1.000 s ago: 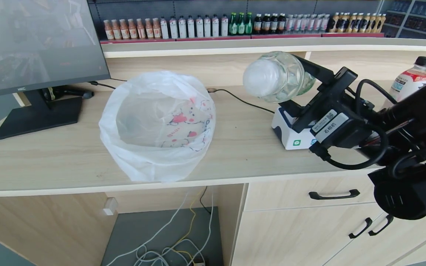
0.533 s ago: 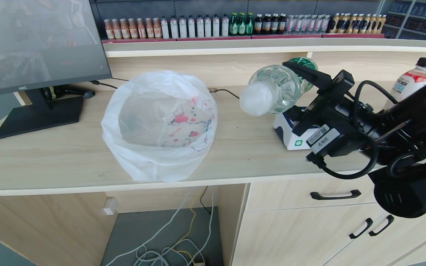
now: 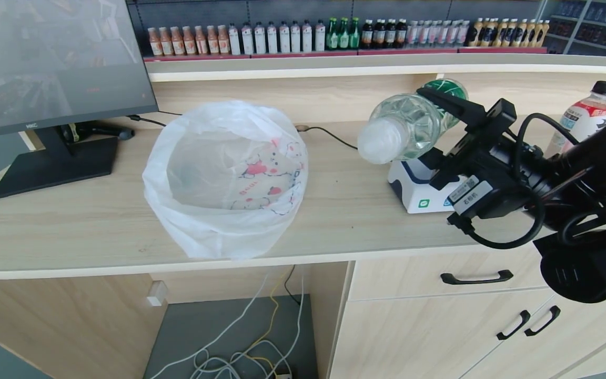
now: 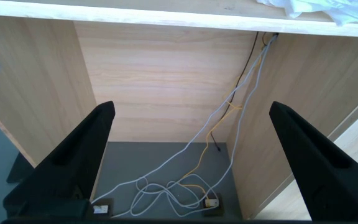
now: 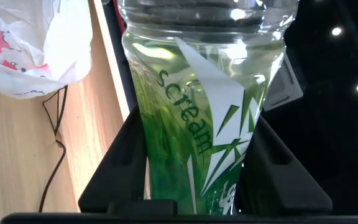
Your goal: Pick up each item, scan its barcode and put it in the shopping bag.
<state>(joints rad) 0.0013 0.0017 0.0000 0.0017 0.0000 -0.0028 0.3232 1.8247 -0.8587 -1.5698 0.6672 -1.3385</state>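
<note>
Right pincer (image 3: pixel 424 123) is clamped on a clear water bottle (image 3: pixel 400 123), tilted above the white scanner (image 3: pixel 417 192) on the worktop (image 3: pixel 71 226), right of the shopping bag (image 3: pixel 213 231). Left pincer (image 4: pixel 191 109) stands apart.

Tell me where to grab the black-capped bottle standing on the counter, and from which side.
Take the black-capped bottle around its labelled body, below the narrowing shoulder, coming in level from the robot's side: it stands upright, with a raised ledge behind it. The right tool is shut on the clear bottle, so probably bag that first.
</note>
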